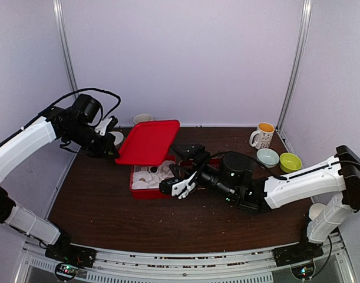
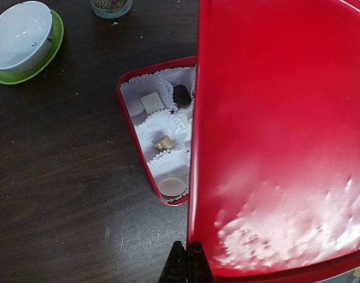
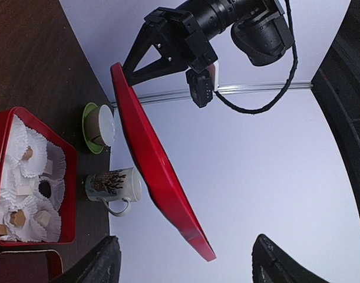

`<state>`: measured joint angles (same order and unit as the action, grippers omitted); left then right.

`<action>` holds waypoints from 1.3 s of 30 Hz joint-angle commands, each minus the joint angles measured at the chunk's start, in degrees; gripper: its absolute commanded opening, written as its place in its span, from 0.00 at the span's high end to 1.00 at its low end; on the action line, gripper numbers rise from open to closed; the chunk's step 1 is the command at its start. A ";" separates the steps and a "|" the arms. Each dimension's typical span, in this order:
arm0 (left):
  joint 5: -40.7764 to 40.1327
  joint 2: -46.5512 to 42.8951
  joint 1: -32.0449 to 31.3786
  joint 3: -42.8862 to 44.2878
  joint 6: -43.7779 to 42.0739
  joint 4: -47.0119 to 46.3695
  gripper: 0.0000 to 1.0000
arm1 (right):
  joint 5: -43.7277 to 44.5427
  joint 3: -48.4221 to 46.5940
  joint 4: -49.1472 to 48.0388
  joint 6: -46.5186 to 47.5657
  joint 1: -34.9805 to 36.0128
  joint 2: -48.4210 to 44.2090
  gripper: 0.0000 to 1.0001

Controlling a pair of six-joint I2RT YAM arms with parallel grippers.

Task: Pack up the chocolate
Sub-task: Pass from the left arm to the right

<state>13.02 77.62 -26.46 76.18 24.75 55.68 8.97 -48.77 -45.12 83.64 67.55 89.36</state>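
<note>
The edge of the red lid (image 2: 274, 135) is pinched between the tightly closed jaws of the left gripper (image 2: 187, 262). The lid is held tilted up and clear of the red box (image 1: 144, 194), evidently so that the right gripper can take hold of its free edge. The jaws of the right gripper (image 3: 185, 262) are spread wide with nothing between them. This gripper is poised at the box's near right side, which is judged to be a position for grasping the lid's free edge. The chocolate (image 2: 151, 101) is found inside the box: cream squares and darker lumps, each seated in its own white paper cup (image 2: 168, 127) so that the pieces are separated. The box is set toward the middle of the table (image 1: 109, 224), well apart from its near edge.
</note>
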 commanded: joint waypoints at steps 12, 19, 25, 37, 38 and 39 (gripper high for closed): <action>-1.81 1.74 -0.54 2.47 -2.29 0.91 1.00 | -2.60 -6.28 4.47 0.03 0.19 5.74 0.44; -1.85 2.34 -0.64 3.54 -2.75 1.72 1.00 | -2.93 -7.36 5.89 0.27 0.14 7.20 0.54; -1.72 2.39 -0.73 3.97 -2.86 1.89 1.00 | -2.82 -8.18 8.15 -0.19 0.14 7.50 0.64; -0.29 0.37 -0.68 4.05 -3.58 0.32 0.83 | -2.30 -8.44 9.79 -2.97 0.33 5.89 0.82; 0.11 -0.38 -0.71 3.75 -3.53 -0.58 0.78 | -2.22 -8.37 10.13 -3.15 0.34 5.64 0.82; 0.64 -1.20 -0.77 3.30 -3.57 -1.53 0.65 | -2.21 -8.14 10.34 -3.35 0.35 5.45 0.83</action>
<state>11.70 79.81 -26.81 78.54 21.54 58.19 6.39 -55.79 -34.74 81.97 67.55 96.36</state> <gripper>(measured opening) 0.194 0.183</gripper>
